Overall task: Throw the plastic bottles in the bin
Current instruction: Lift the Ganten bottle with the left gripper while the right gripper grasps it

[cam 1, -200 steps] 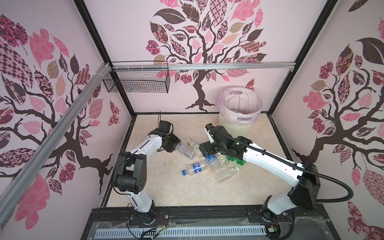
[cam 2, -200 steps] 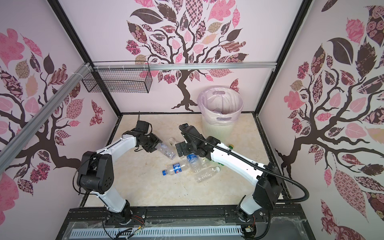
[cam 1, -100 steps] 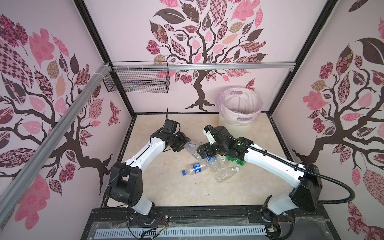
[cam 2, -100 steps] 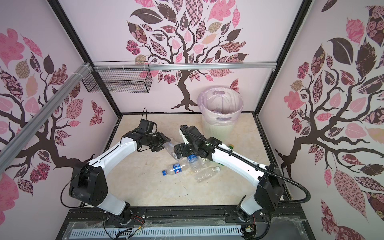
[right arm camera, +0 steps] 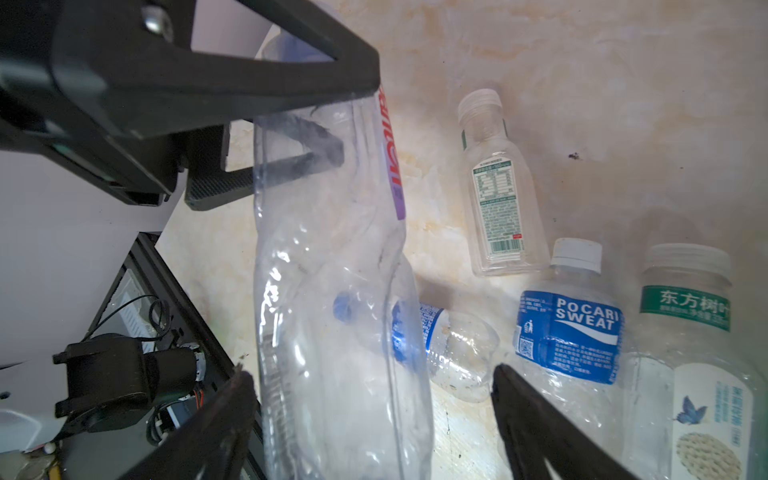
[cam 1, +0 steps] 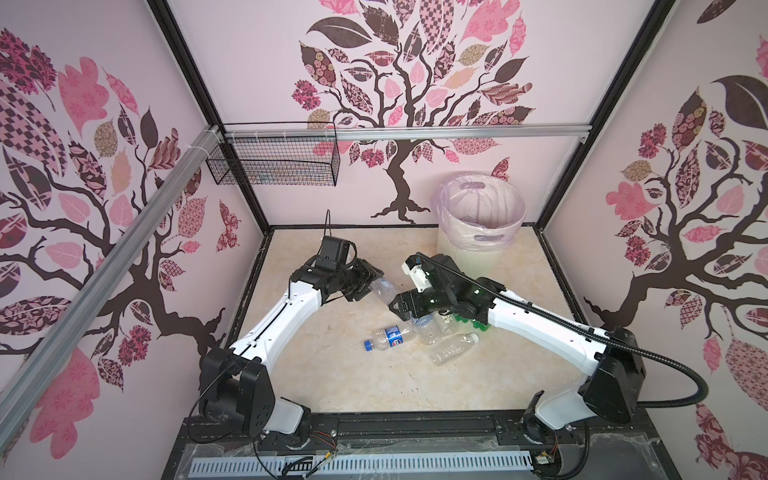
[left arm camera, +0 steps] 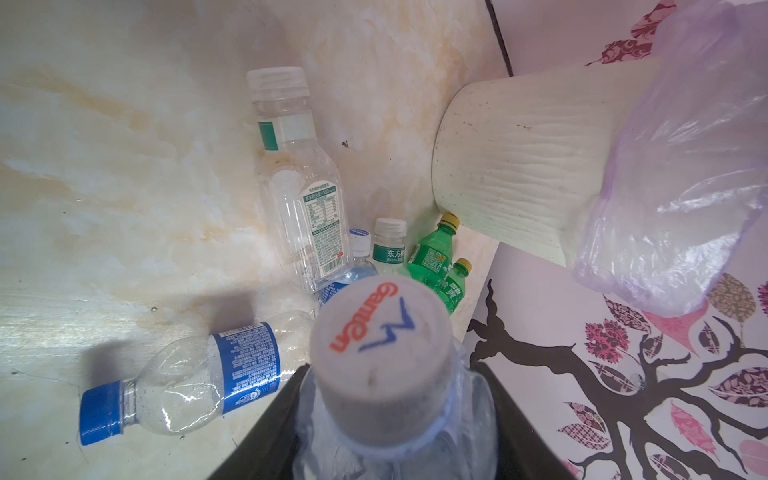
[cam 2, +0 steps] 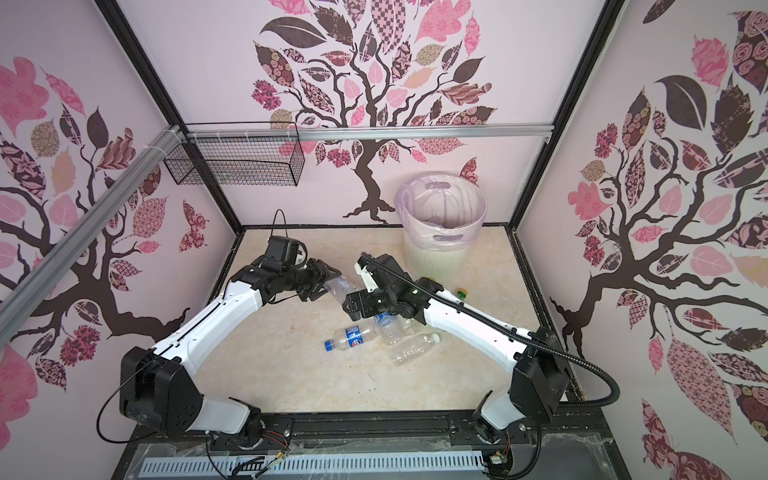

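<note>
My left gripper [cam 1: 366, 283] [left arm camera: 390, 436] is shut on a crumpled clear plastic bottle [cam 1: 384, 289] [cam 2: 340, 291] [left arm camera: 382, 345], held above the floor. My right gripper [cam 1: 395, 309] [right arm camera: 370, 415] faces it, open, with the bottle's [right arm camera: 332, 291] far end between its fingertips [right arm camera: 513, 390]; there is a gap on one side. Several more bottles lie on the floor below: a blue-capped one [cam 1: 388, 337], a clear one [cam 1: 453, 351], a Pocari Sweat one [right arm camera: 569, 332] and two green ones [left arm camera: 432, 257]. The cream ribbed bin [cam 1: 469, 259] [cam 2: 436, 259] with its lilac bag stands at the back right.
A black wire basket [cam 1: 274, 162] hangs on the back wall at the left, under an aluminium rail. Papered walls close in the marble floor [cam 1: 332, 374] on three sides. A black frame runs along the front edge.
My left arm has lifted the clear bottle and carried it right, toward the right gripper. The right gripper has swung to meet it, and its jaws have narrowed a little.
</note>
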Controlling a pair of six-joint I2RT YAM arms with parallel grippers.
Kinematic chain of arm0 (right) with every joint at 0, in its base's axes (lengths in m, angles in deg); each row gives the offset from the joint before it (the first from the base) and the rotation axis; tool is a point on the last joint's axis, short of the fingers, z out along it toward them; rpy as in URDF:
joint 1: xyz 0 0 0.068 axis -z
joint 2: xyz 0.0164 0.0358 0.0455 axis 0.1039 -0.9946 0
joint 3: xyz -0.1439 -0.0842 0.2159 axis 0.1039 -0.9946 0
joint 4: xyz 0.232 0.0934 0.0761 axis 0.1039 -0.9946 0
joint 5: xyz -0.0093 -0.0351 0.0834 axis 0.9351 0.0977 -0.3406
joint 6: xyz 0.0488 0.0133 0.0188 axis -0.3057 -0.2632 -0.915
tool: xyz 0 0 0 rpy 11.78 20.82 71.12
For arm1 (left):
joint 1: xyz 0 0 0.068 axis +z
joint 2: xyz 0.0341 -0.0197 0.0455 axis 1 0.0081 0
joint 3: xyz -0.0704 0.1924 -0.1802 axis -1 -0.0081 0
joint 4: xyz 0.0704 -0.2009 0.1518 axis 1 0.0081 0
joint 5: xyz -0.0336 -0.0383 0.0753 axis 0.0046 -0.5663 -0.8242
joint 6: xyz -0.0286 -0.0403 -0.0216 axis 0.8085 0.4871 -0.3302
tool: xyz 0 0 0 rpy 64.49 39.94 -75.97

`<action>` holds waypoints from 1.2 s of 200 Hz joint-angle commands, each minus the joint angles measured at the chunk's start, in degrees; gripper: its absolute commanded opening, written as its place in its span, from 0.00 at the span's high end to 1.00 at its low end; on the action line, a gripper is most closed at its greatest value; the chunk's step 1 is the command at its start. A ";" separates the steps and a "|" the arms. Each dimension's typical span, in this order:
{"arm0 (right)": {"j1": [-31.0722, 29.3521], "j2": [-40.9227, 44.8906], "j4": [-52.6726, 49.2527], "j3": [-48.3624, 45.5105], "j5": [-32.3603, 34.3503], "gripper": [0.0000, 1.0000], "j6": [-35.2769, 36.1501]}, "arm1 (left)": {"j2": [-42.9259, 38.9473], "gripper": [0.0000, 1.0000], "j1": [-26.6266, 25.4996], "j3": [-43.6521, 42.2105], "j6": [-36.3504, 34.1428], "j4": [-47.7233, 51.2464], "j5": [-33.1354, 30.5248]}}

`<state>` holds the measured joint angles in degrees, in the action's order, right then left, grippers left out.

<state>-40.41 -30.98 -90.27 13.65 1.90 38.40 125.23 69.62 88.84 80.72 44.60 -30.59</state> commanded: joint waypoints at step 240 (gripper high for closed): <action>-0.98 -1.94 -1.18 2.46 -0.33 0.57 0.68 | -3.20 0.21 -0.50 -0.28 2.89 0.30 -0.54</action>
<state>-41.21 -31.31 -89.26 13.62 -0.26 37.53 123.53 69.24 88.68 83.95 43.99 -30.13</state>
